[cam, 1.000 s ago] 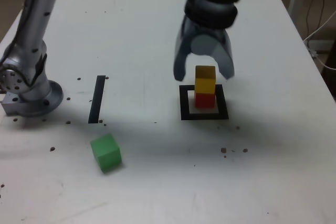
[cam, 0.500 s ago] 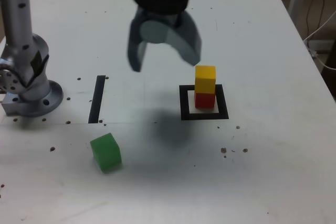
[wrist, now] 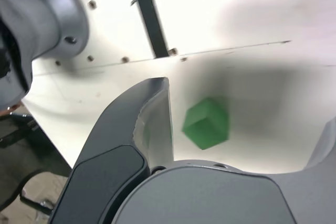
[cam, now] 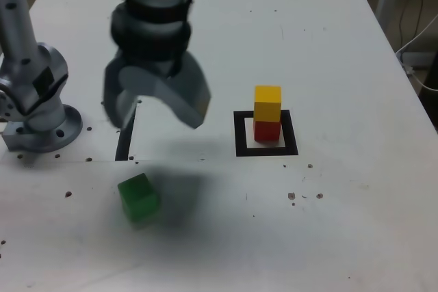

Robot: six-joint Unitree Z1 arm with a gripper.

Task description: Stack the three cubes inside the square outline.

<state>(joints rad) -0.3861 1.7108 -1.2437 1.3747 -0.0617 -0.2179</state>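
Two cubes already stand stacked inside the square outline: the yellow cube sits squarely on the red cube, and that pair has not shifted over the last second. What has changed is the gripper, which a second ago hung directly over the stack with its jaws straddling the yellow cube, half a second ago had drawn off toward the exterior view's left, and now hovers further left and lower in that view, above the straight black strip and just short of the green cube. Its fingers are spread wide and hold nothing. The green cube lies alone on the white table, well apart from the outline, in the same spot as before but now covered by the gripper's shadow. In the wrist view the green cube shows between the open fingers, not touched by either. The arm's base stands at the exterior view's left edge.
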